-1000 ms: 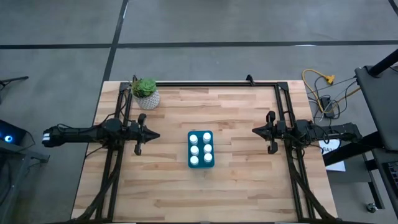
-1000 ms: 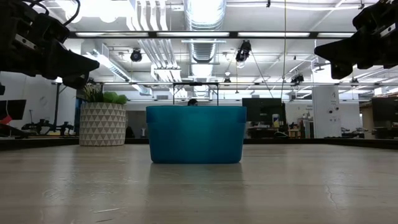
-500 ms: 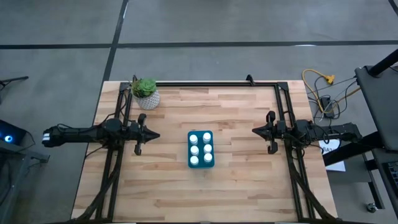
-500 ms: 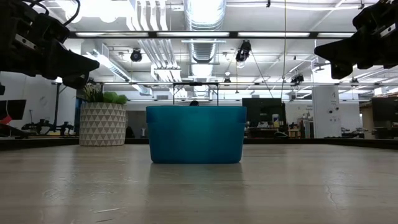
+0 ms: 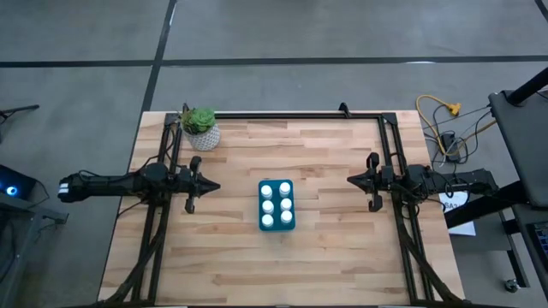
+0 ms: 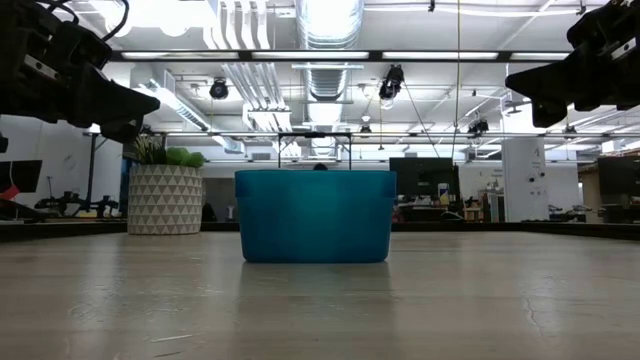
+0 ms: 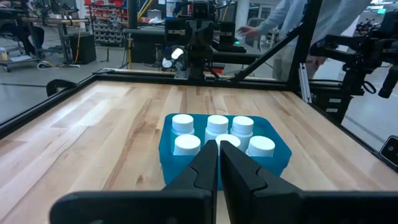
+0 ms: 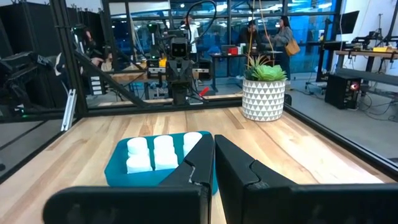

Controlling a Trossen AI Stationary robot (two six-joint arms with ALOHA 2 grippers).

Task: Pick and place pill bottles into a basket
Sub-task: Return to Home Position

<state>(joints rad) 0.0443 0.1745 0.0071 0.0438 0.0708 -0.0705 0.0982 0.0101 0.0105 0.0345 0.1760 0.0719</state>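
Observation:
The teal basket (image 5: 276, 205) stands on the table's middle and holds several white pill bottles (image 5: 267, 205), upright in two rows. It also shows in the low view (image 6: 314, 215), the left wrist view (image 7: 277, 155) and the right wrist view (image 8: 118, 171). My left gripper (image 5: 216, 186) hovers above the table left of the basket, fingers shut and empty (image 7: 219, 149). My right gripper (image 5: 351, 180) hovers right of the basket, fingers shut and empty (image 8: 213, 144).
A white patterned plant pot (image 5: 204, 134) with a green plant stands at the table's far left corner. A black frame rail (image 5: 291, 115) runs along the far edge and the sides. People stand in the room beyond the table.

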